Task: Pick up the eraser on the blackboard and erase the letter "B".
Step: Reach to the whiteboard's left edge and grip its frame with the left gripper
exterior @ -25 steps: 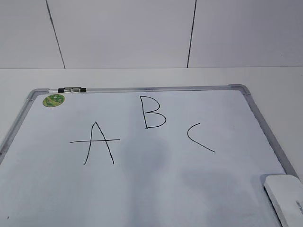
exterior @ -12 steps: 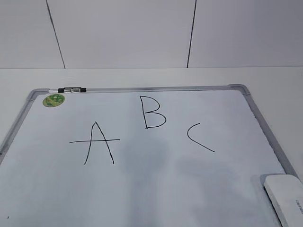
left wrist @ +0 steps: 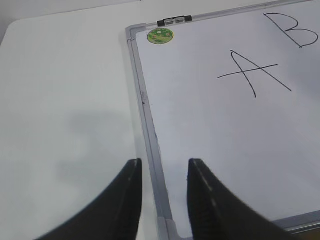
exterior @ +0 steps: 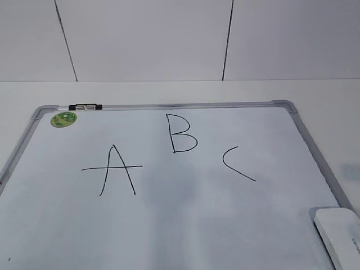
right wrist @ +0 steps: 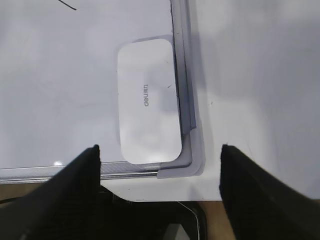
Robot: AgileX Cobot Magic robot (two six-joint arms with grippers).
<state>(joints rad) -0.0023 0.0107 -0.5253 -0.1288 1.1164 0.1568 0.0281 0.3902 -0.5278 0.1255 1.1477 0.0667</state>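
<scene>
Nothing is wiped yet: the letter "B" (exterior: 183,134) stands whole on the blackboard (exterior: 304,135). The right gripper (right wrist: 159,172) hangs above the eraser (right wrist: 148,100) with jaws spread wide and empty, the eraser lying just ahead between them. The left gripper (left wrist: 164,172) idles part-open over the board's near left corner.

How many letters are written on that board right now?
3. The A sits left of centre on the board, the B is in the middle nearer the top edge, and the C is to the right.
</scene>
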